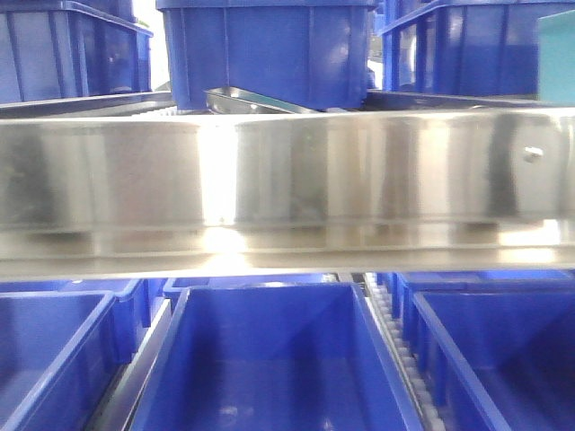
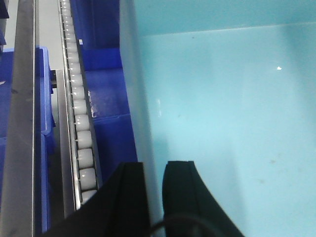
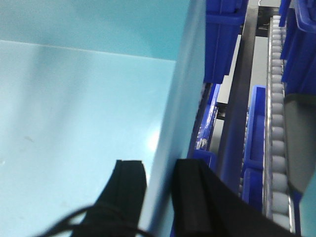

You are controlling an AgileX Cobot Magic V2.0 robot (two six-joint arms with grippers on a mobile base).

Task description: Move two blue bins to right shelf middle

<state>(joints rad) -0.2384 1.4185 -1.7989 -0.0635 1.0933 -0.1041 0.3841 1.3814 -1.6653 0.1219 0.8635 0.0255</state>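
A pale blue bin (image 2: pixel 232 113) fills the left wrist view, seen from above into its smooth empty inside. My left gripper (image 2: pixel 154 170) is shut on its left wall, one black finger (image 2: pixel 129 197) outside and one inside. The right wrist view shows a pale blue bin (image 3: pixel 74 113) from its other side. There my right gripper (image 3: pixel 159 170) is shut on the right wall, its fingers on either side. In the front view the broad steel rail of the right shelf middle (image 1: pixel 287 171) crosses the frame. A pale blue corner (image 1: pixel 557 54) shows at the upper right.
Royal-blue crates (image 1: pixel 269 45) stand on the tier above the rail, and open ones (image 1: pixel 269 359) sit below it. White roller tracks (image 2: pixel 79 123) (image 3: pixel 276 123) and steel rack posts run close beside both bin walls, with more dark blue crates (image 3: pixel 222 34) alongside.
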